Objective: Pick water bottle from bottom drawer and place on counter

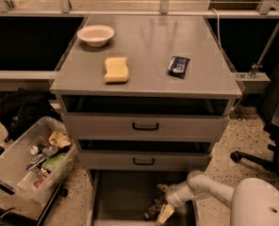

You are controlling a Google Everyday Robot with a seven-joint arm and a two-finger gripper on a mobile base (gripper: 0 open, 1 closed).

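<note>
The bottom drawer (123, 197) stands pulled open below the cabinet, showing its flat grey floor. My gripper (159, 203) reaches down into its right front part on a white arm (205, 188) coming from the lower right. A small pale bottle-shaped thing, the water bottle (166, 213), lies tilted right at the gripper, partly hidden by it. It is not held; my gripper is open. The counter (144, 46) is the grey top of the cabinet above.
On the counter lie a yellow sponge (116, 69), a white bowl (95, 34) and a dark snack packet (178, 66). Two shallower drawers with black handles (145, 126) are slightly open. A clear bin of clutter (17, 166) and a black bag (21, 109) stand at left, a chair base (252, 158) at right.
</note>
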